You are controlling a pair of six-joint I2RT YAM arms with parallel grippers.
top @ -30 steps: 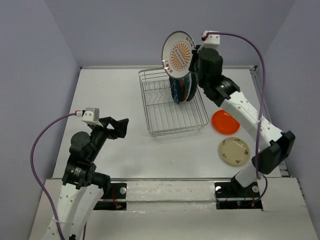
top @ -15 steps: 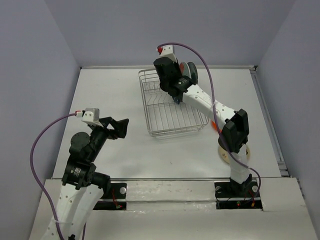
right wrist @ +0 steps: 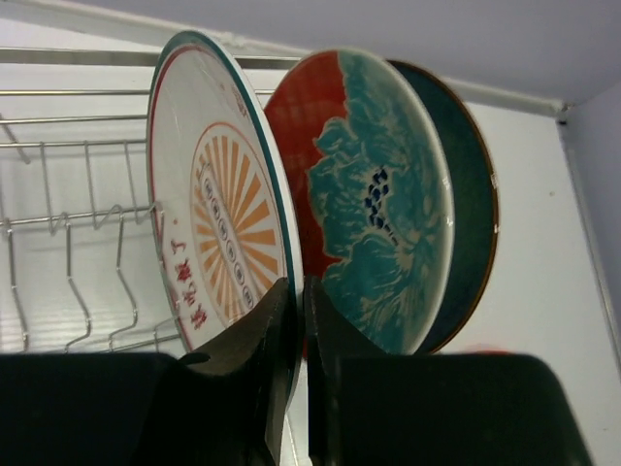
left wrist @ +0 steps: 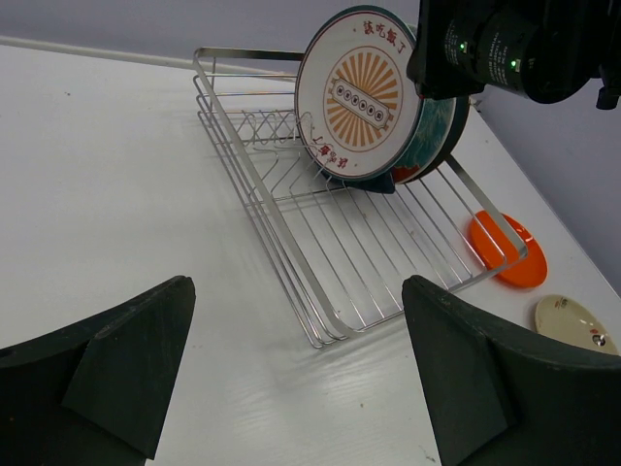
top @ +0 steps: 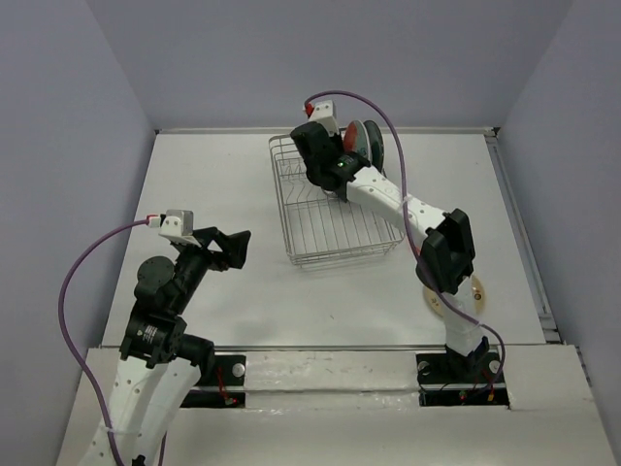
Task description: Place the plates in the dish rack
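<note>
Pinching the rim of the white orange-striped plate (right wrist: pixel 209 223), the right gripper (right wrist: pixel 299 291) holds it upright in the dish rack (left wrist: pixel 254 184), just beside the red-and-teal plate (right wrist: pixel 383 194). Orange plate (left wrist: pixel 509 257) and cream plate (left wrist: pixel 572 325) lie nearer this arm; left gripper (top: pixel 238 249) hangs open.

Only plate lettering I can spot is on the white plate with the orange sunburst centre (left wrist: pixel 359 97). It's got red Chinese characters (left wrist: pixel 381 27) painted on the white rim. In the left wrist view there's a group of about four near the top edge and another group on the lower left of the rim. The right wrist view catches one group too, lying sideways on the lower part of the rim. Brush-style script, too small and skewed for me to read properly. Across the sunburst runs a band with a row of little round marks, also illegible. The cream plate (left wrist: pixel 575 323) has a tiny dark mark near its edge, unreadable.
</note>
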